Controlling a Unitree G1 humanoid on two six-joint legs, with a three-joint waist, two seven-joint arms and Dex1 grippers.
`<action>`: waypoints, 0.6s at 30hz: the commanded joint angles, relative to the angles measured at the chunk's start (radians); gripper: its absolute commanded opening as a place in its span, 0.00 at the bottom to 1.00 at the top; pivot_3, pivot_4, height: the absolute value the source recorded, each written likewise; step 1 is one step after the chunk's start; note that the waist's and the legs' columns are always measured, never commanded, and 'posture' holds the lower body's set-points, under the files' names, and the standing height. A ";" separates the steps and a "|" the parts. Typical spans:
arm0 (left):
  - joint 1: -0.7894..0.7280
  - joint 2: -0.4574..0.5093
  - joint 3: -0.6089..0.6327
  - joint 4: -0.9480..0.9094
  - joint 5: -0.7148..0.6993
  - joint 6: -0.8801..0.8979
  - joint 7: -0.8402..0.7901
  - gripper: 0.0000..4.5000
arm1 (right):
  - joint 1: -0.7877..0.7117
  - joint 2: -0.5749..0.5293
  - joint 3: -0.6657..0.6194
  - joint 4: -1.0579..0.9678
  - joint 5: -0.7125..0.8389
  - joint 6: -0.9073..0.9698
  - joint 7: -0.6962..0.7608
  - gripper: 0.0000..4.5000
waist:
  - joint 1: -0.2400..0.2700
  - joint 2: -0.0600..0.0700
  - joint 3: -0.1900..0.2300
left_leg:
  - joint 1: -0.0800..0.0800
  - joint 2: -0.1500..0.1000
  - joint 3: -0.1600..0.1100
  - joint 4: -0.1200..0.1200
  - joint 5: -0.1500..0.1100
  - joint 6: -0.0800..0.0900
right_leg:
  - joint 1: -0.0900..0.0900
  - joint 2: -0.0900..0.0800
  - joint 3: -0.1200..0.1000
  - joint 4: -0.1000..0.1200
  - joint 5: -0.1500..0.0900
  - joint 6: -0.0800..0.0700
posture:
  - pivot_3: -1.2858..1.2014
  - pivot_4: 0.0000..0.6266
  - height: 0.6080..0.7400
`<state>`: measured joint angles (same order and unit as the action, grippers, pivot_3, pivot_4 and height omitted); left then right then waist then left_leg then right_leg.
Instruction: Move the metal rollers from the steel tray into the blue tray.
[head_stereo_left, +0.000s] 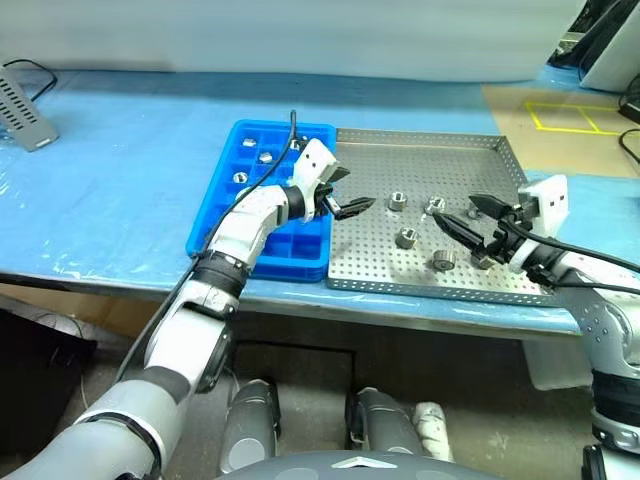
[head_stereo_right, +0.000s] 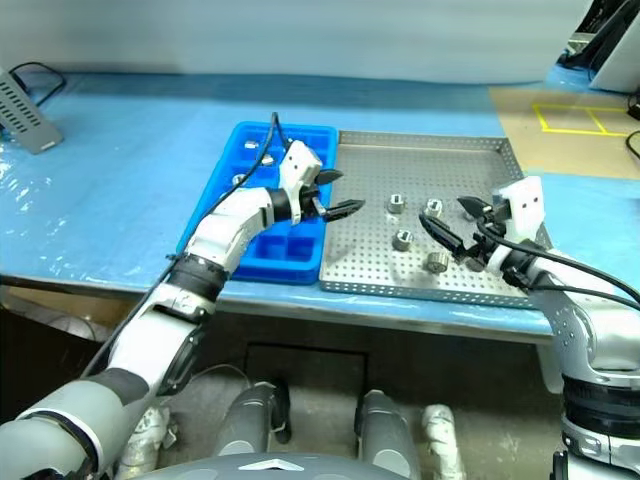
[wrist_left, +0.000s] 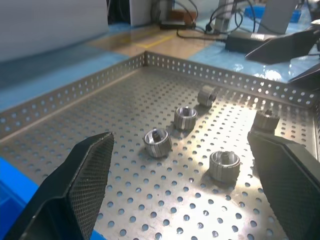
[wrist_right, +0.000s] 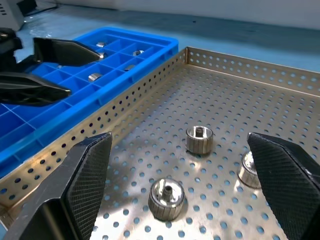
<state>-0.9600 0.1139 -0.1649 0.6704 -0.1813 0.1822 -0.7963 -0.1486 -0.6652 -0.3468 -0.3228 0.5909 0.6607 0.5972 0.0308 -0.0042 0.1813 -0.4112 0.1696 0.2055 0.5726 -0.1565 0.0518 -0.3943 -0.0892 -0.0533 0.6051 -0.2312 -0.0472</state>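
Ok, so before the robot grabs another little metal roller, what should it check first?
1. Left gripper open and empty: ok.
2. Right gripper open and empty: ok.
3. Metal rollers left on the steel tray to pick: ok, five show in the left wrist view.
4. Rollers standing apart with room for fingers: ok.
5. Blue tray has free compartments: ok, only a few hold rollers.
6. Which gripper reaches first without the two bumping: cannot tell.
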 joint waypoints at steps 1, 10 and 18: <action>-0.129 -0.046 0.006 0.212 0.054 -0.098 0.032 1.00 | 0.063 -0.001 -0.098 -0.133 0.046 0.028 -0.046 0.99 | -0.014 0.001 0.000 | 0.000 0.000 0.000 0.000 0.000 0.001 | 0.000 0.000 0.000 -0.001 0.000 0.000 | 0.30 0.24 1.00; -0.303 -0.132 0.053 0.568 0.132 -0.168 0.186 1.00 | 0.279 0.041 -0.303 -0.351 0.121 0.090 -0.170 0.99 | -0.084 0.003 -0.002 | -0.004 -0.002 0.000 0.001 -0.004 0.008 | -0.001 -0.001 0.000 -0.008 0.000 0.001 | 0.22 0.24 1.00; -0.320 -0.186 0.109 0.624 0.153 -0.143 0.259 1.00 | 0.450 0.115 -0.438 -0.469 0.166 0.071 -0.250 0.99 | -0.172 0.006 -0.004 | -0.013 -0.005 0.000 0.004 -0.011 0.018 | 0.002 -0.004 -0.002 -0.024 0.004 0.009 | 0.17 0.24 1.00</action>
<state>-1.2489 -0.0592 -0.0698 1.2973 -0.0382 0.0445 -0.5423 0.2798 -0.5593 -0.7334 -0.7312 0.7407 0.7508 0.3658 -0.1415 0.0018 0.1777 -0.4238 0.1641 0.2053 0.5771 -0.1678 0.0705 -0.3908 -0.0930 -0.0562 0.5785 -0.2267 -0.0377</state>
